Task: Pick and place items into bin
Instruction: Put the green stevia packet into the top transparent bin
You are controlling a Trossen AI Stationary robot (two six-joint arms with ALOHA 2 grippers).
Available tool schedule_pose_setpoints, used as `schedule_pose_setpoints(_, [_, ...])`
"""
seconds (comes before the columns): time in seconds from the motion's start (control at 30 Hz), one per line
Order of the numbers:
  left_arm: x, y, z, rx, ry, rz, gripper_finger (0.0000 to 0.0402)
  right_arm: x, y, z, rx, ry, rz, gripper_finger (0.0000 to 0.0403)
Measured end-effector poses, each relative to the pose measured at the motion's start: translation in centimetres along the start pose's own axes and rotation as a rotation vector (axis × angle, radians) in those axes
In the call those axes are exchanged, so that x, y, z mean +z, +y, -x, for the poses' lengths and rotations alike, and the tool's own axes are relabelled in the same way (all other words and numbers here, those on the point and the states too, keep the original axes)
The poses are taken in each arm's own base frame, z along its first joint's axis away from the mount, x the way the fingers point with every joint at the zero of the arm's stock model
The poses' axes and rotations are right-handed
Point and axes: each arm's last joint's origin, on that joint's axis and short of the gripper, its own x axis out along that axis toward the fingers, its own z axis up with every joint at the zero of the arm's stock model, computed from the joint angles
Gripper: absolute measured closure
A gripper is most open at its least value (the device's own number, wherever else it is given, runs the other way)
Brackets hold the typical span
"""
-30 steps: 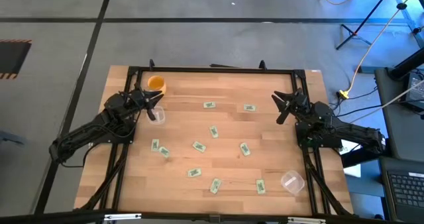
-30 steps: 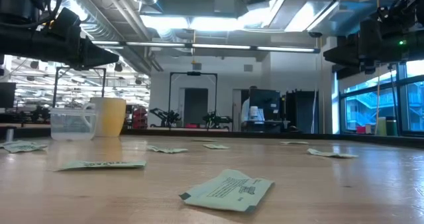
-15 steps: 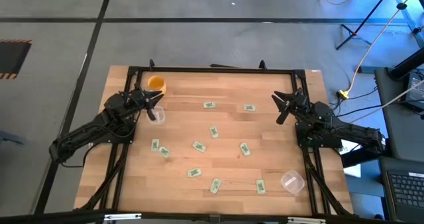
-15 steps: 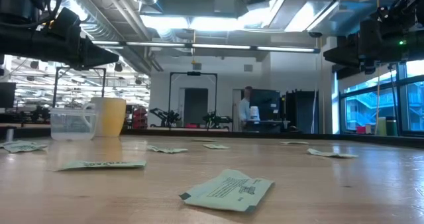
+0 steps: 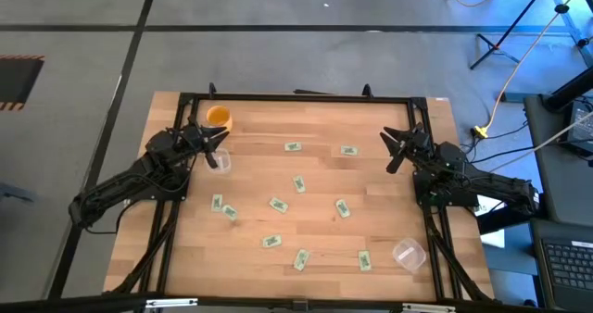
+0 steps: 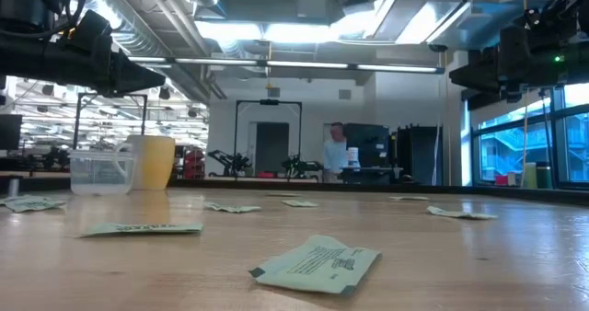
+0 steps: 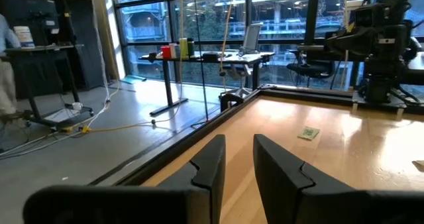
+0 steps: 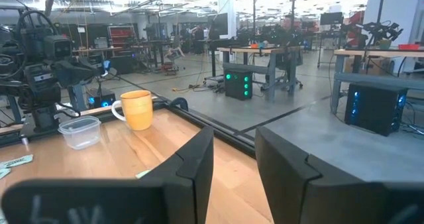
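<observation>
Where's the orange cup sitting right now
In the high view, the orange cup stands at the table's far left corner, just beyond a clear plastic container and the left gripper.

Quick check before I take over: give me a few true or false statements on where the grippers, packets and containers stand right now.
1. Both grippers hold nothing. True: the left gripper and right gripper are open, above the table.
2. The orange cup stands at the table's far left corner. True.
3. Every packet is already in a bin. False: the packets lie scattered on the wood.
4. Only one clear bin is on the table. False: one clear bin sits by the left gripper, a second clear bin at the near right corner.
5. A packet lies in the second bin. False: it looks empty.
</observation>
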Motion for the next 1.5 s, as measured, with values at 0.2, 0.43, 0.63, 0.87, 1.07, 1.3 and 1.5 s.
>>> schedule_pose_setpoints(0.2, [0.1,-0.2,0.0,-0.073,-0.008,0.008,0.0287,0.0,0.0,0.0,0.000,0.001,0.001,0.0287])
schedule_pose_setpoints(0.43, [0.3,-0.4,0.1,-0.135,0.001,0.180,0.0217,0.0,0.0,0.0,-0.001,0.000,0.004,0.0287])
schedule_pose_setpoints(0.63, [3.0,-0.9,0.2,-0.305,0.036,0.284,0.0212,0.2,0.0,0.0,-0.002,-0.019,0.029,0.0287])
schedule_pose_setpoints(0.87, [6.5,-2.0,-1.4,-0.391,0.214,0.225,0.0244,0.9,0.0,0.0,-0.006,-0.089,0.048,0.0287])
schedule_pose_setpoints(1.07, [8.5,-4.5,-3.7,-0.578,0.474,0.162,0.0245,1.1,0.0,0.1,-0.006,-0.110,0.040,0.0287])
schedule_pose_setpoints(1.3, [7.6,-7.3,-4.6,-0.565,0.893,0.108,0.0250,1.1,0.0,0.1,-0.005,-0.109,0.040,0.0287])
schedule_pose_setpoints(1.5, [5.9,-9.6,-4.7,-0.618,1.061,0.105,0.0256,1.1,0.0,0.1,-0.004,-0.108,0.041,0.0287])
